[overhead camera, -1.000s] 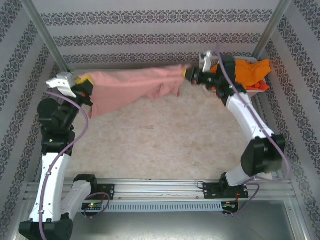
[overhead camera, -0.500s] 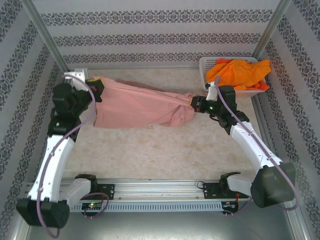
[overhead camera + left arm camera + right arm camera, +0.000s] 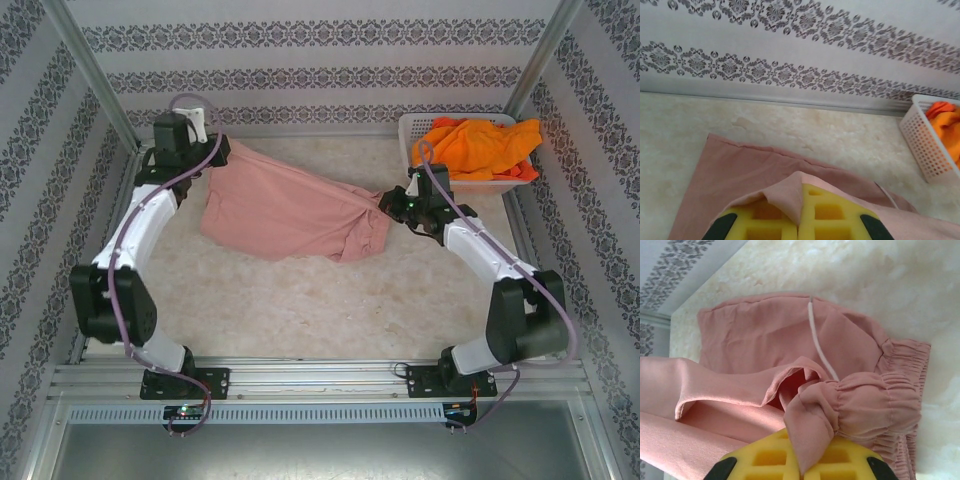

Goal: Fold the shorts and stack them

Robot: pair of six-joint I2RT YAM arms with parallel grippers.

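The dusty pink shorts lie spread on the table between my two grippers. At the back left, my left gripper is shut on one corner, and a fold of pink cloth is pinched between its yellow pads. My right gripper is shut on the gathered waistband end at the right, which bunches over its pads. The pink shorts show a white drawstring. Orange shorts are heaped in the white basket at the back right, and the orange shorts also show in the left wrist view.
The white mesh basket stands against the back wall at the right corner. Patterned walls close in the back and both sides. Metal posts stand at the back corners. Bare tabletop stretches between the shorts and the arm bases.
Both grippers have come down with the pink shorts, which hung stretched in the air and now rest on the table. The left gripper swung to the right and slightly back; the right moved forward.
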